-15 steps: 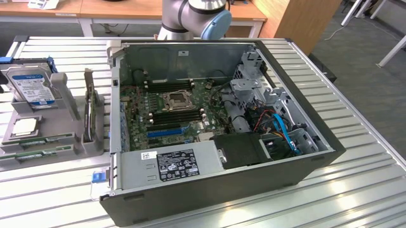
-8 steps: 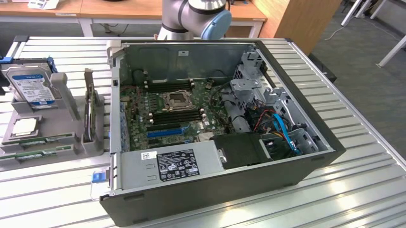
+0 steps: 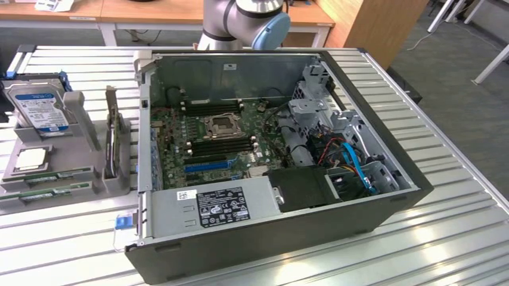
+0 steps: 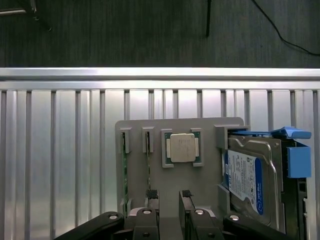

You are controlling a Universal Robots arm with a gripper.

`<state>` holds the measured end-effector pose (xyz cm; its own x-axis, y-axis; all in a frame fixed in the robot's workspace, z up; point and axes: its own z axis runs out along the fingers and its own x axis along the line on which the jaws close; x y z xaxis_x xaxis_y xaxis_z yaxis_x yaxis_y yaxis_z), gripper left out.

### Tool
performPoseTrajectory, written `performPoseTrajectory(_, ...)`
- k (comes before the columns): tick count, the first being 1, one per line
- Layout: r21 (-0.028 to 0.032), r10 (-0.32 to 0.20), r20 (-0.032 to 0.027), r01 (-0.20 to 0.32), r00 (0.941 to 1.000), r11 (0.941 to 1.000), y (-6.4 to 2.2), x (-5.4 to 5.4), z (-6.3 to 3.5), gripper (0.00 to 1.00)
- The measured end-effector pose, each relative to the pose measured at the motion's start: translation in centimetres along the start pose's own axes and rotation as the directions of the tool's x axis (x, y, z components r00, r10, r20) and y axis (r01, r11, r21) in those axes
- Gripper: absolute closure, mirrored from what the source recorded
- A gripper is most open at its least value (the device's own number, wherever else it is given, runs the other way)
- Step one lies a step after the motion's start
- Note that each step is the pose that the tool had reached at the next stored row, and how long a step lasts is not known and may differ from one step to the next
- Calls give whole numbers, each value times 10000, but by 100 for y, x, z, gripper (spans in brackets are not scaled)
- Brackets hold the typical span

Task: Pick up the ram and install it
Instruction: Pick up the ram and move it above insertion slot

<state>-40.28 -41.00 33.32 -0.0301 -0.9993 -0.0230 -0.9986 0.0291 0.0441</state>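
Note:
Two ram sticks [image 3: 47, 177] lie side by side on a grey holder [image 3: 71, 179] at the exterior view's left, beside the open computer case [image 3: 278, 238]. In the wrist view the same ram sticks show as thin green strips, one [image 4: 124, 170] further out and one [image 4: 148, 167] just ahead of a black fingertip [image 4: 152, 194]. My gripper [image 4: 169, 195] hovers over the holder [image 4: 210, 170], open, with nothing between its fingers. The motherboard [image 3: 179, 128] lies in the case, its black memory slots [image 3: 223, 145] on either side of the processor socket.
On the holder sit a silver processor chip [image 4: 182, 147] and a blue-labelled hard drive [image 4: 247, 182] in a blue bracket. A card [image 3: 111, 137] stands upright on the holder. The case holds a power supply [image 3: 214, 205], a drive cage [image 3: 314, 116] and cables. Everything rests on a slatted aluminium table [image 3: 445, 232].

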Motion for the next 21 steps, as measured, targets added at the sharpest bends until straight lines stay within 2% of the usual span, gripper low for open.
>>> performPoseTrajectory(10, 0, 1, 0, -1, 10000, 10000, -4, 2, 86, 70)
performPoseTrajectory(21, 0, 0, 0, 0, 10000, 10000, -11, 6, 245, 70)
